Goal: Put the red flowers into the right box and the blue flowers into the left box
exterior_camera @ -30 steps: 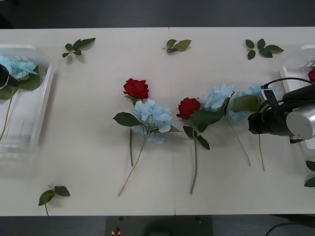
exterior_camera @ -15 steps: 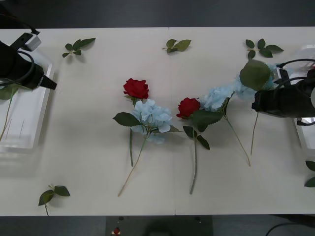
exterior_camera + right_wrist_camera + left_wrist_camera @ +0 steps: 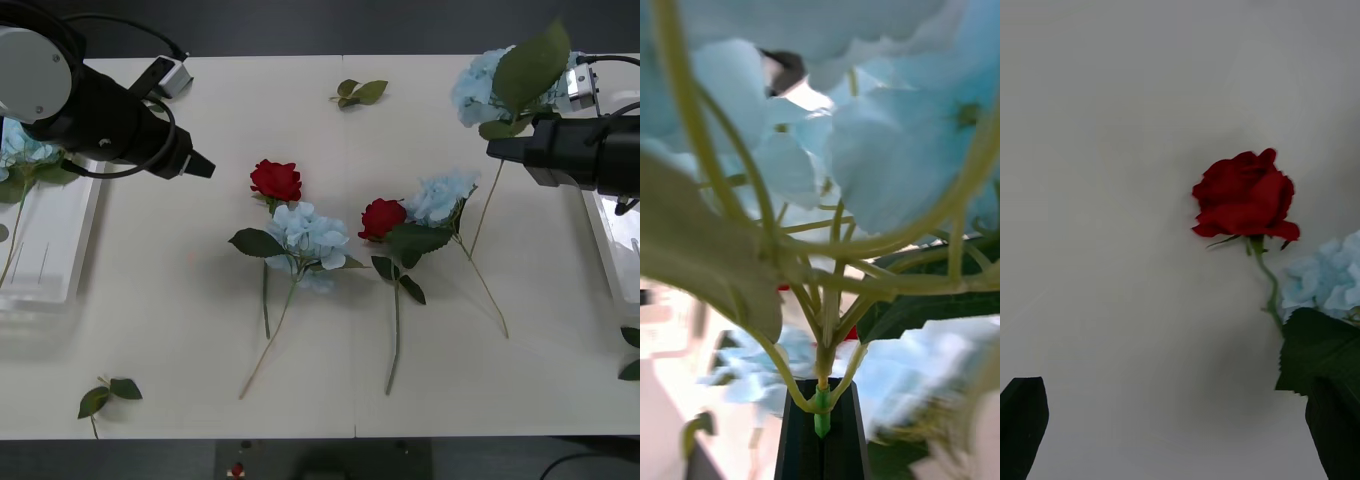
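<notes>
Right tool (image 3: 497,150) is clamped on a fluffy pale-blue flower's (image 3: 480,85) thin stem, held above the tabletop (image 3: 180,300); left tool (image 3: 205,167), fingers apart, is to the left of the deep-red rose (image 3: 276,180).

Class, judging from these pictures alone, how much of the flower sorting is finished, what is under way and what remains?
Done: one blue flower lies in the left box. In hand: the right end effector is shut on a lifted blue flower. The open left end effector hovers near a red rose. Left: that rose, another rose, and two blue clusters on the table.
</notes>
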Controlling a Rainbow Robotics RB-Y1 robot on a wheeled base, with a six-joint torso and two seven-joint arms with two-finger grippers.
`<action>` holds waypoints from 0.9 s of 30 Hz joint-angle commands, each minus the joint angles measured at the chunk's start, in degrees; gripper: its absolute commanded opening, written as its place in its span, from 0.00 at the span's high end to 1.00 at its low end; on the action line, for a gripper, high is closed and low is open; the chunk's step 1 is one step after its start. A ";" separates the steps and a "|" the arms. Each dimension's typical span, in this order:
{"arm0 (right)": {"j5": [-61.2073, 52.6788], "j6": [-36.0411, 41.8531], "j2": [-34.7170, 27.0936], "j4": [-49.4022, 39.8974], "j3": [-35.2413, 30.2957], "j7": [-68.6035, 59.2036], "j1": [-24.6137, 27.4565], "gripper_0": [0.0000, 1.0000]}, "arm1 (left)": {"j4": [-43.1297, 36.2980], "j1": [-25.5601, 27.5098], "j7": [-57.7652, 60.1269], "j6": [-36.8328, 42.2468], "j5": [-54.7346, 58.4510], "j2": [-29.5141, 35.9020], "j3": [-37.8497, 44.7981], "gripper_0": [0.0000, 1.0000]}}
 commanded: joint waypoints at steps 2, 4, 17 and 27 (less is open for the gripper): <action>-9.86 0.86 4.29 -1.56 -0.35 16.92 -1.67 1.00 | -4.97 -1.32 -0.62 0.06 1.88 -0.75 0.14 0.00; -13.55 1.91 6.84 -1.56 -0.35 20.44 -1.85 1.00 | -5.76 -0.97 -2.47 -0.03 3.73 -0.84 0.67 0.00; -17.68 2.88 30.21 1.78 -5.27 36.17 -1.94 1.00 | -5.76 4.65 -17.67 2.43 27.37 -0.66 8.49 0.00; -17.59 2.35 40.50 3.01 -5.89 37.93 -3.43 1.00 | -4.70 8.35 -28.40 6.30 39.23 -0.31 12.62 0.00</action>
